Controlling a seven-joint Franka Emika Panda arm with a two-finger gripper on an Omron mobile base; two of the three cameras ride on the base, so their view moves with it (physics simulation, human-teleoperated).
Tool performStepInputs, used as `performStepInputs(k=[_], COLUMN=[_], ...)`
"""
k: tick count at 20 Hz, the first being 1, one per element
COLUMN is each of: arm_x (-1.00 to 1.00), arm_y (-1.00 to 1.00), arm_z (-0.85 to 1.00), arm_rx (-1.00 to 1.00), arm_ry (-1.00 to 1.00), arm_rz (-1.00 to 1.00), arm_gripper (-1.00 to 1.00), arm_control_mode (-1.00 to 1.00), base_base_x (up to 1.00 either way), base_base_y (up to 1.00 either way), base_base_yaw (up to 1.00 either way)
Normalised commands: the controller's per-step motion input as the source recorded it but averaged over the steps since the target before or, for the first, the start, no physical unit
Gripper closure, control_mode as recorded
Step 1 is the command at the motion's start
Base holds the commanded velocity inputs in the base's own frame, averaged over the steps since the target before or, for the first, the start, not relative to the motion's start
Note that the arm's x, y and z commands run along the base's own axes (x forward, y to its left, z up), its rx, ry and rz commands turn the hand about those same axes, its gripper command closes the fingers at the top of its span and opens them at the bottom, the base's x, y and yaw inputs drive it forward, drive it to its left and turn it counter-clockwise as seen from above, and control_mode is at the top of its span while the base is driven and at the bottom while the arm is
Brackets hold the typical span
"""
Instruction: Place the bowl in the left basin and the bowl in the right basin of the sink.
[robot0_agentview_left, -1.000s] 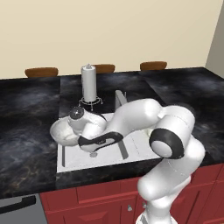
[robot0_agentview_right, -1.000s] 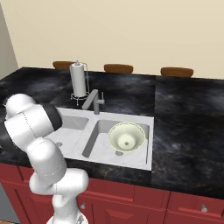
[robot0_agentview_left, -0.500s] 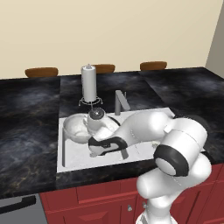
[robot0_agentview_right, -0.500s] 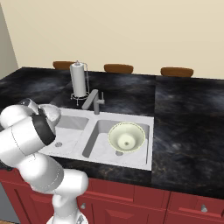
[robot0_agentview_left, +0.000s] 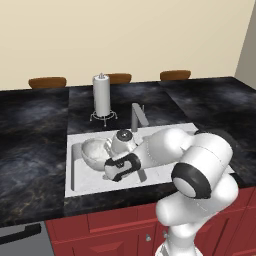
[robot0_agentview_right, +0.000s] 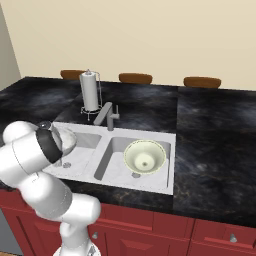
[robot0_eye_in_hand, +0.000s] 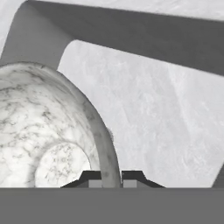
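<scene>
A white-grey marbled bowl (robot0_agentview_left: 92, 150) hangs tilted inside the left basin (robot0_agentview_left: 87, 179) of the sink (robot0_agentview_right: 165, 186), a little above its floor. My gripper (robot0_eye_in_hand: 111, 177) is shut on this bowl's rim (robot0_eye_in_hand: 107, 153); the rim runs between the two dark fingertips. In the left base view the gripper (robot0_agentview_left: 107, 159) reaches in from the right, with the white arm across the sink. A cream bowl (robot0_agentview_right: 144, 156) sits upright in the right basin (robot0_agentview_right: 116, 167). The marbled bowl (robot0_agentview_right: 67, 139) peeks out behind my arm in the right base view.
A grey angular faucet (robot0_agentview_left: 137, 116) stands behind the ridge between the basins. A paper towel holder (robot0_agentview_left: 101, 95) stands on the black counter behind the sink. Three brown chair backs line the counter's far edge. Red cabinets run below the front edge.
The arm has carried the marbled bowl to the right, from above the sink's left rim into the left basin, and lowered it. The cream bowl has stayed put.
</scene>
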Motion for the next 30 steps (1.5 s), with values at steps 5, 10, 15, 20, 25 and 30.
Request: performStepInputs(k=[5, 10, 15, 20, 25, 30], arm_x=[0.00, 0.08, 0.40, 0.54, 0.62, 0.50], arm_y=[-0.09, -0.07, 0.00, 0.00, 0.00, 0.02], arm_z=[-0.25, -0.24, -0.26, -0.27, -0.13, 0.00], arm_rx=[0.01, -0.01, -0.10, -0.14, -0.09, -0.05], arm_ry=[0.11, 0.04, 0.00, 0.00, 0.00, 0.00], arm_rz=[0.00, -0.01, -0.06, -0.09, -0.12, -0.14], arm_gripper=[1.00, 1.00, 1.00, 1.00, 1.00, -1.00], arm_control_mode=[-1.00, -1.00, -1.00, -1.00, -1.00, -1.00], base_base_x=[0.00, 0.00, 0.00, 0.00, 0.00, 0.00], base_base_y=[0.00, 0.00, 0.00, 0.00, 0.00, 0.00], base_base_yaw=[0.00, 0.00, 0.00, 0.00, 0.00, 0.00])
